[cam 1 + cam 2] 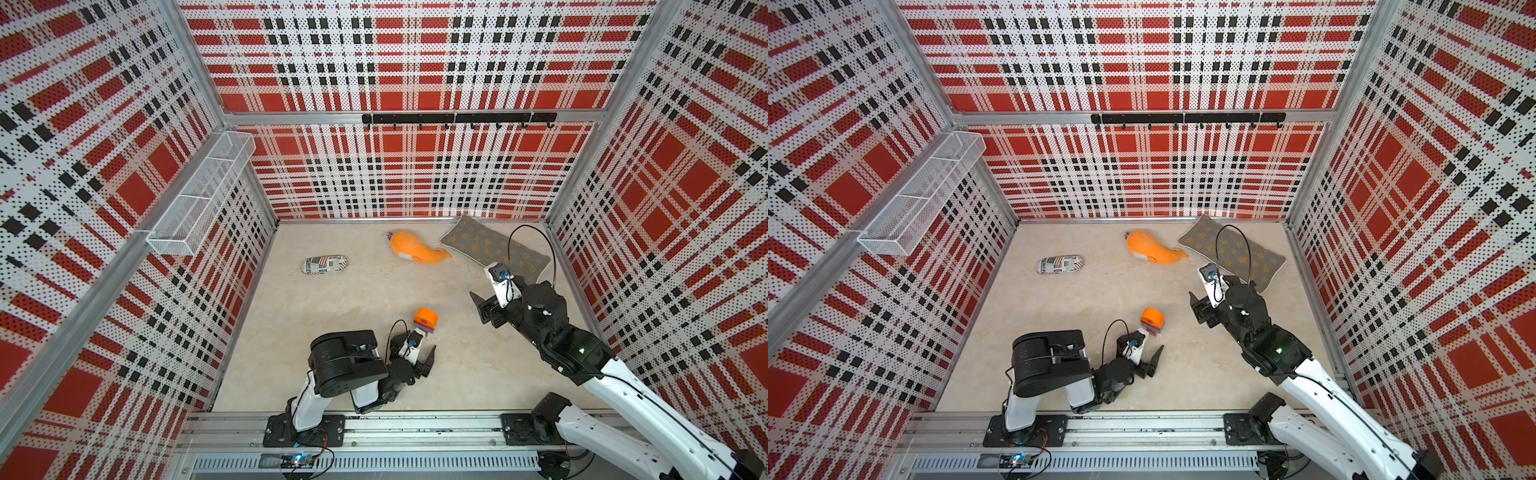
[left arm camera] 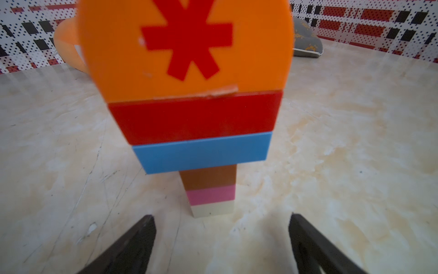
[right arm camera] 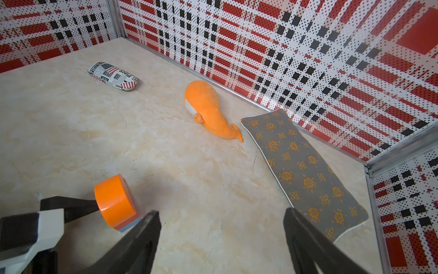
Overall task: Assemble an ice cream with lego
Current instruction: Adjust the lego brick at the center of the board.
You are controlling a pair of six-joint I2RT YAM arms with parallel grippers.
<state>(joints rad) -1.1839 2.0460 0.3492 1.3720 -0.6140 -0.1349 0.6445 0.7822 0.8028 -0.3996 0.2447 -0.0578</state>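
Note:
The ice cream stands upright on the table: a cream, pink and brown stem, then wide blue and red lego layers, with a rounded orange top bearing a red asterisk. Both top views show it near the front middle. My left gripper is open just short of the stem, nothing between its fingers. My right gripper hovers open and empty to the right. In the right wrist view the orange top shows beside one finger.
An orange plush whale and a grey flowered cushion lie at the back right. A newspaper-print case lies at the back left. A white wire basket hangs on the left wall, a black hook rail on the back wall.

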